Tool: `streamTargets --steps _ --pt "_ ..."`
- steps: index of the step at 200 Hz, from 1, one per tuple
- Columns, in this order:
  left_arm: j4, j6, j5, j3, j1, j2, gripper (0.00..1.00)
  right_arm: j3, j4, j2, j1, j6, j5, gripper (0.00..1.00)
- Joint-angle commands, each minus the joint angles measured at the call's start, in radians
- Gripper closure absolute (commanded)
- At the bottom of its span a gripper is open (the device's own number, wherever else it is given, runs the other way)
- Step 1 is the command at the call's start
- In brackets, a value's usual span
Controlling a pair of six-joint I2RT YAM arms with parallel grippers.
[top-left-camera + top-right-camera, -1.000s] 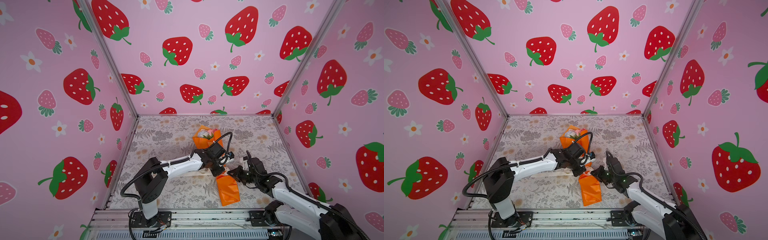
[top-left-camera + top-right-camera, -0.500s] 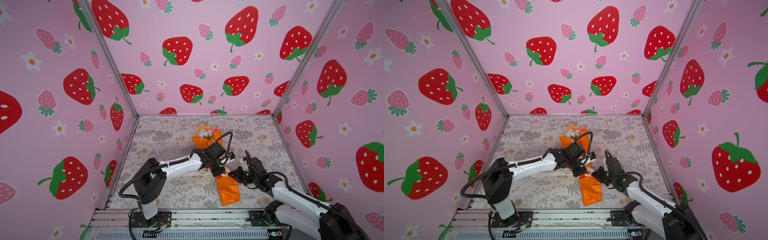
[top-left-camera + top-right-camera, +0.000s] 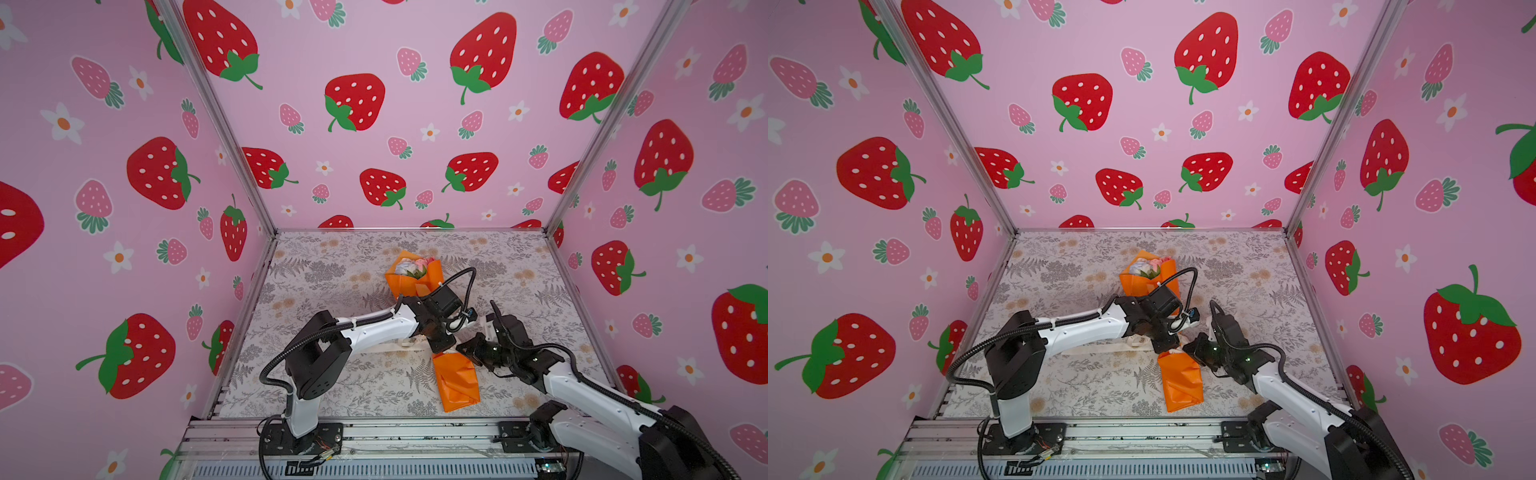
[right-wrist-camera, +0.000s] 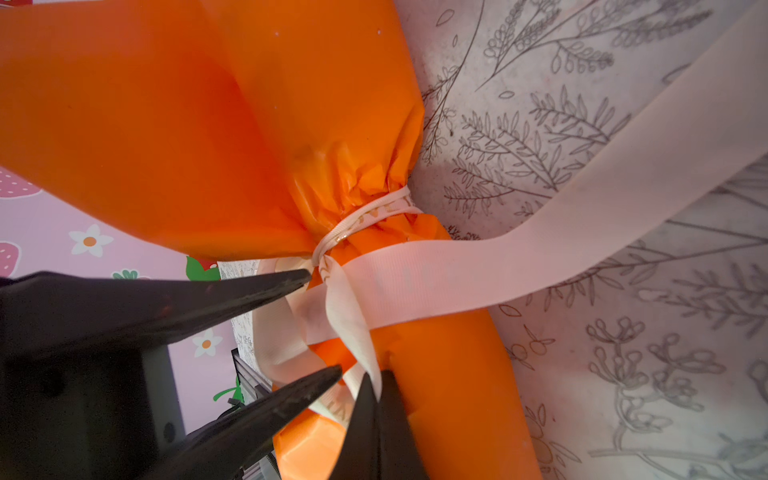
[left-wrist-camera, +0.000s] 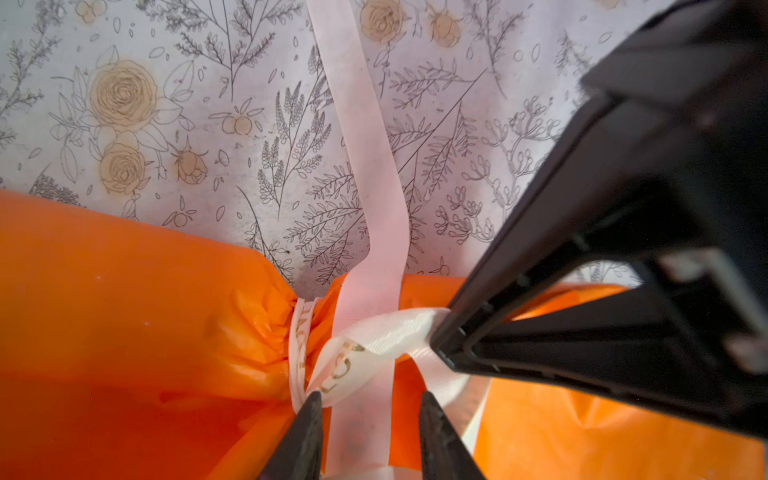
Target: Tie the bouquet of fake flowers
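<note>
The bouquet (image 3: 455, 382) lies front-to-back, blooms (image 3: 409, 267) at the far end; left gripper (image 5: 370, 401) apart, right gripper (image 4: 377, 380) clamped on the ribbon (image 4: 540, 249).

Pink walls (image 3: 415, 41) printed with red strawberries and white flowers enclose a grey-and-tan botanical-print floor (image 3: 324, 266); aluminium rails (image 3: 415, 432) line its near edge.

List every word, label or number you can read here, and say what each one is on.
Gold lettering on the cream ribbon: creased and blurred, not readable.
Orange wrapping paper: no text.
Strawberry walls and floral table cover: pictures only, no words.
</note>
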Motion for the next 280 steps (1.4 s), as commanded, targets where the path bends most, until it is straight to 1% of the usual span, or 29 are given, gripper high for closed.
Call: streamTargets --steps 1,19,32,53,76,87,100,146,181,226,228,230,241,263,266,280 --pt "-0.042 0.039 -0.049 0.055 -0.01 0.017 0.59 0.014 0.018 -0.017 -0.003 0.013 0.003 0.99" --pt "-0.048 0.048 -0.062 0.069 -0.015 0.032 0.58 0.014 0.019 -0.016 -0.003 0.014 0.001 0.99" --pt "-0.053 0.055 -0.066 0.075 -0.019 0.036 0.61 0.014 0.019 -0.016 -0.004 0.013 0.0 0.99" --pt "-0.053 0.064 -0.073 0.072 -0.022 0.031 0.71 0.011 0.019 -0.02 -0.003 0.014 0.0 0.99" --pt "-0.044 0.072 -0.075 0.058 -0.023 0.017 0.79 0.006 0.019 -0.026 -0.003 0.018 0.004 0.99" --pt "-0.049 0.076 -0.074 0.059 -0.023 0.018 0.81 0.005 0.019 -0.028 -0.003 0.02 0.004 0.99" --pt "-0.053 0.079 -0.073 0.059 -0.023 0.021 0.87 0.003 0.02 -0.033 -0.003 0.022 0.006 0.99" --pt "-0.037 0.072 -0.066 0.037 -0.022 -0.011 0.93 0.0 0.019 -0.031 -0.003 0.024 0.016 0.99" --pt "-0.03 0.061 -0.051 -0.005 -0.022 -0.062 0.93 0.013 0.016 -0.018 -0.003 0.02 0.051 0.97" --pt "-0.004 0.03 -0.044 -0.052 -0.016 -0.103 0.93 0.043 0.008 0.024 -0.003 -0.003 0.048 0.97" --pt "-0.002 0.029 -0.044 -0.053 -0.016 -0.104 0.97 0.043 0.008 0.023 -0.003 -0.003 0.048 0.97" --pt "0.001 0.028 -0.044 -0.055 -0.016 -0.105 0.98 0.043 0.008 0.024 -0.002 -0.003 0.048 0.97" --pt "0.014 0.013 -0.038 -0.06 -0.009 -0.113 0.99 0.042 0.007 0.022 -0.003 -0.003 0.053 0.97" --pt "0.052 -0.03 -0.01 -0.069 0.009 -0.132 0.99 0.044 0.004 0.018 -0.003 -0.006 0.054 0.97" --pt "0.058 -0.037 0.023 -0.071 0.014 -0.135 0.99 0.045 0.004 0.019 -0.003 -0.007 0.053 0.97" --pt "0.093 -0.071 0.062 -0.085 0.028 -0.152 0.99 0.048 -0.001 0.021 -0.003 -0.009 0.048 0.97"
